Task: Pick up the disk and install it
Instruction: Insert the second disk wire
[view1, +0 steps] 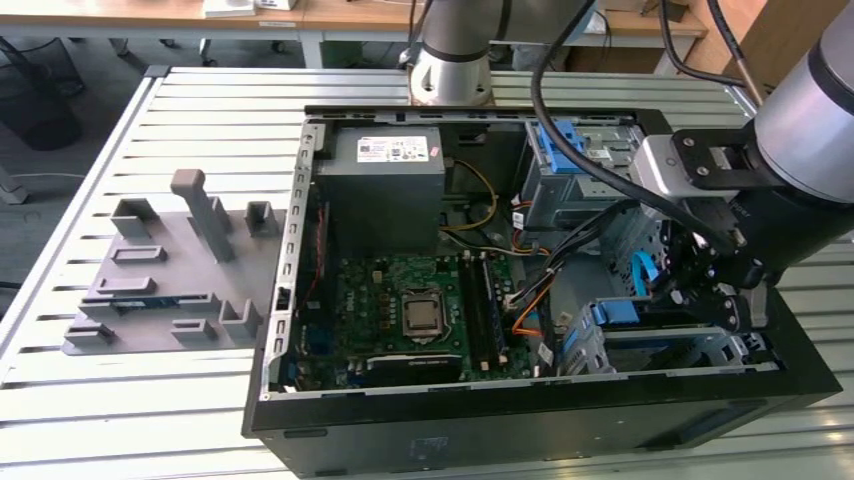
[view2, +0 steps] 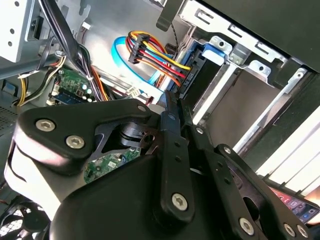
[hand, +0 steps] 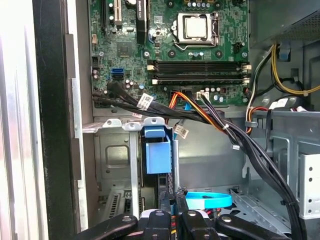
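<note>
Pincer (hand: 172, 215) fingers nearly closed, most likely on something thin, just behind disk (hand: 157, 156) seated in cage.

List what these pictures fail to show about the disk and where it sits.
- The disk's silver body and label: not made out in any view.
- First wrist view: a blue plastic piece sits in the drive cage; whether it is a carrier or a latch is unclear, and the cage wall hides what is behind it.
- Exterior view: the gripper and the arm's wrist cover the bay beneath them.
</note>
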